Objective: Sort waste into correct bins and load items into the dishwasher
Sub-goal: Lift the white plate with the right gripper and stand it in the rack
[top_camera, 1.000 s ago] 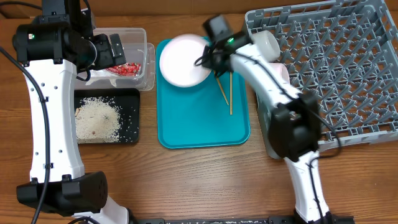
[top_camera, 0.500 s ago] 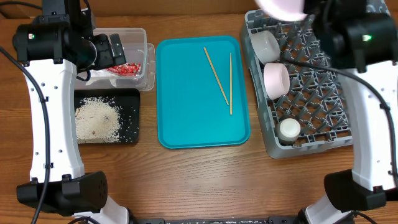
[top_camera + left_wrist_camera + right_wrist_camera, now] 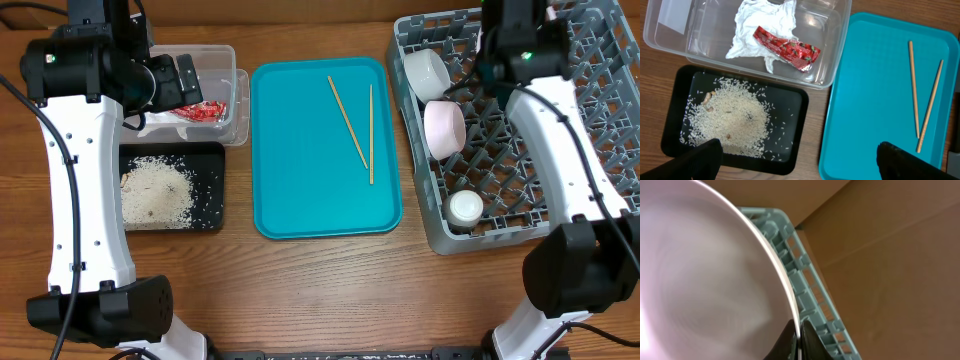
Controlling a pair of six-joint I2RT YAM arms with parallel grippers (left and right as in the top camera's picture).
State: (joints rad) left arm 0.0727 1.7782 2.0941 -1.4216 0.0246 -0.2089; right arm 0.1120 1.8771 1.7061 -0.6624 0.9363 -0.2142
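At the far left, the left gripper (image 3: 800, 162) is held above the tub (image 3: 240, 75) and the black tray (image 3: 215, 222), its fingers spread wide with nothing between them. A napkin (image 3: 760, 25) and a red wrapper (image 3: 787, 47) are seen lying in the tub, and rice (image 3: 727, 120) is spread in the black tray, so the waste sorting is judged done. On the teal tray (image 3: 300, 190) in the middle, only two chopsticks (image 3: 349, 122) are left, lying in a narrow V. To the right, two bowls (image 3: 425, 72) and a cup (image 3: 465, 208) are already set in the rack (image 3: 600, 70). At the rack's far edge, the plate (image 3: 705, 280) is pinched by its rim in the closed right gripper (image 3: 799, 341); in the overhead view it is hidden by the arm. Loading the plate is judged the step in hand. Next, the plate should be lowered on edge between pegs before the fingers are opened. Whether it touches the rack yet cannot be told.
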